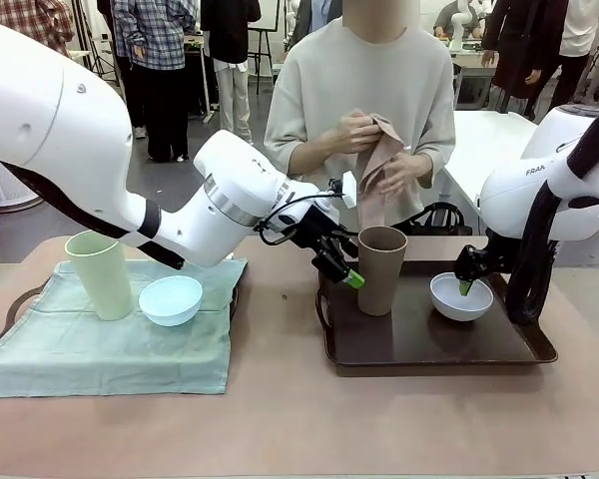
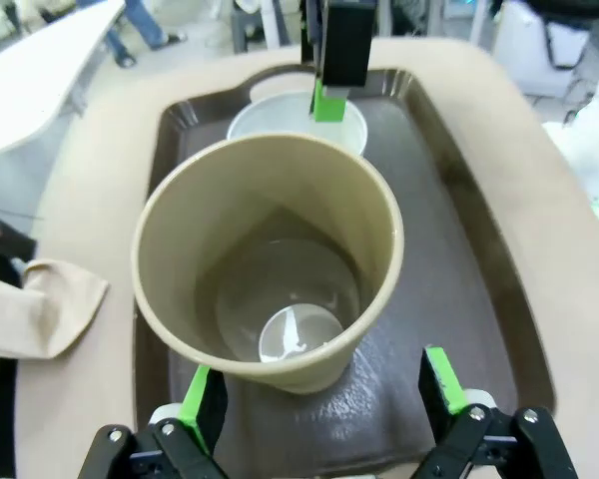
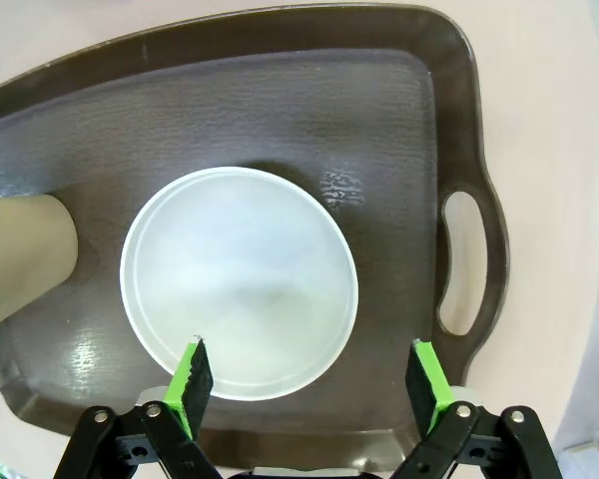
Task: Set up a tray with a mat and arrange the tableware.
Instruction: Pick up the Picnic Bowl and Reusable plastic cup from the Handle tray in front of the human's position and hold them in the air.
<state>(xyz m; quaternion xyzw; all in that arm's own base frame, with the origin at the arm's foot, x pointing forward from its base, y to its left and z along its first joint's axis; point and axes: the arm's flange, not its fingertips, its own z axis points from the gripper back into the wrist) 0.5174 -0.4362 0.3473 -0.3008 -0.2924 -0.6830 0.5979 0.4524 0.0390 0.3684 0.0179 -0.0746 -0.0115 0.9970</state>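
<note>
At the worktop's right half, the front view shows the brown cup (image 1: pixel 381 267) and white bowl (image 1: pixel 461 295) on the bare tray (image 1: pixel 434 349), while a person holds the mat (image 1: pixel 376 165). In the left wrist view the left gripper (image 2: pixel 319 391) stands spread beside the cup; in the right wrist view the right gripper (image 3: pixel 307 384) hangs spread over the bowl, so I judge clearing the tray is next, each closing squarely before lifting

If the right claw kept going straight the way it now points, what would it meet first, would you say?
Most likely the white bowl on the brown tray. The open right claw points down at it, one finger over the bowl's near rim and the other over bare tray, though the gap is hard to judge.
</note>
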